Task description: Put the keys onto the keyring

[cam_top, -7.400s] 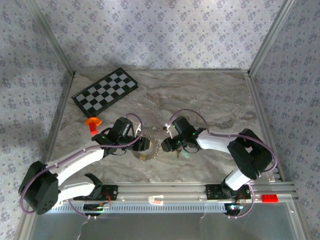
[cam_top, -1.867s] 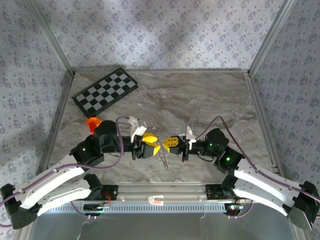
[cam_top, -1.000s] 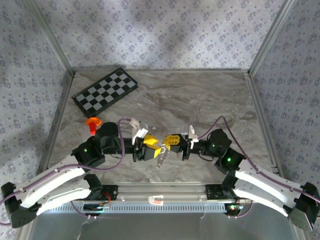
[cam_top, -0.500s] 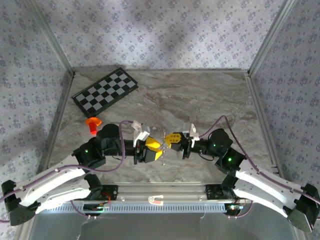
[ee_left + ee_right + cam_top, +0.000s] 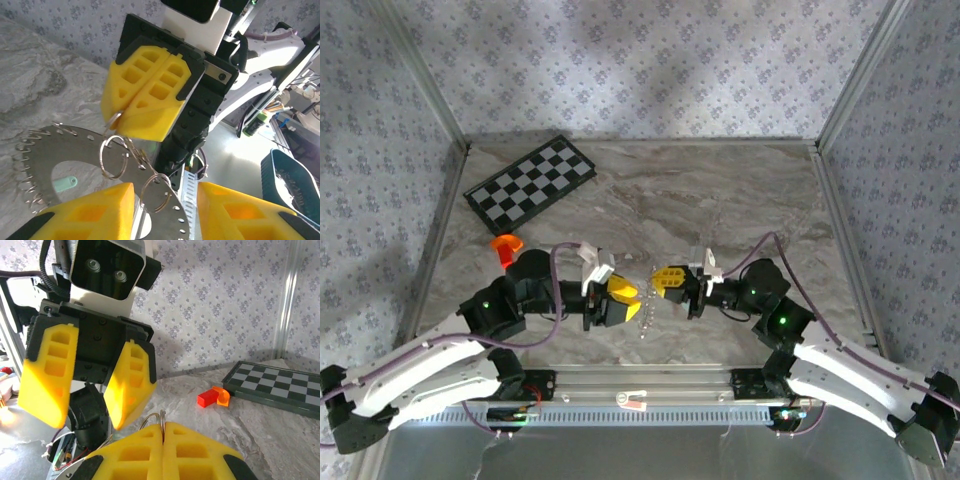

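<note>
Keyring location: suspended above the tabletop between the two arms, near the front edge. From the top view it reads only as a thin silvery sliver, and its fringe cannot be resolved there. The right fingers are clenched pad to pad on a thin wire loop at the keyring's rim. Only the top arc of that loop protrudes above the pads; the remainder is hidden between them. The left fingers stand apart, released, with a visible gap. In the left wrist view their rear parts are cut off by the lower edge of the view. Two further wire loops and the keyring's lower edge lie in the gap, and whether these touch the pads cannot be determined. The key shows its mint-green head through the keyring's central opening, against the marbled surface. Its blade cannot be made out, nor whether it hangs or lies on the tabletop. An orange piece rests just beside the checkerboard, both well apart from the fingers.
</note>
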You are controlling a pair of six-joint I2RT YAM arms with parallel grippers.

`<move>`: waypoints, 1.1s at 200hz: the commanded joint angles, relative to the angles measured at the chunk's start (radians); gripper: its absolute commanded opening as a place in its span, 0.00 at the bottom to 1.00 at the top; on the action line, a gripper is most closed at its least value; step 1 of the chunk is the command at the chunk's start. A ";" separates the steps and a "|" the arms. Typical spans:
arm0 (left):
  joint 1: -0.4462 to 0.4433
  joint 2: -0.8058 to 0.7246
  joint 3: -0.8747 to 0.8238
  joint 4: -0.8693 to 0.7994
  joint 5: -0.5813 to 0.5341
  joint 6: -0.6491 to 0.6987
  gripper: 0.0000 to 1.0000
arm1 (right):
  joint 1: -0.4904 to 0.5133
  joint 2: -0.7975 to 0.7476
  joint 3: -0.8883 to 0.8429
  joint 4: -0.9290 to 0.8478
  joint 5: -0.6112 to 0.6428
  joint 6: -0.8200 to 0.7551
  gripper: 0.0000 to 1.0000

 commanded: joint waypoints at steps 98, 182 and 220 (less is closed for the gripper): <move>-0.007 -0.014 0.071 -0.112 -0.119 0.062 0.37 | 0.029 -0.015 0.040 0.036 -0.061 -0.018 0.00; -0.007 0.030 0.046 -0.050 -0.074 0.046 0.44 | 0.040 -0.013 0.040 0.048 -0.061 -0.020 0.00; -0.006 0.048 0.032 -0.006 -0.028 0.028 0.43 | 0.041 -0.013 0.037 0.056 -0.058 -0.018 0.00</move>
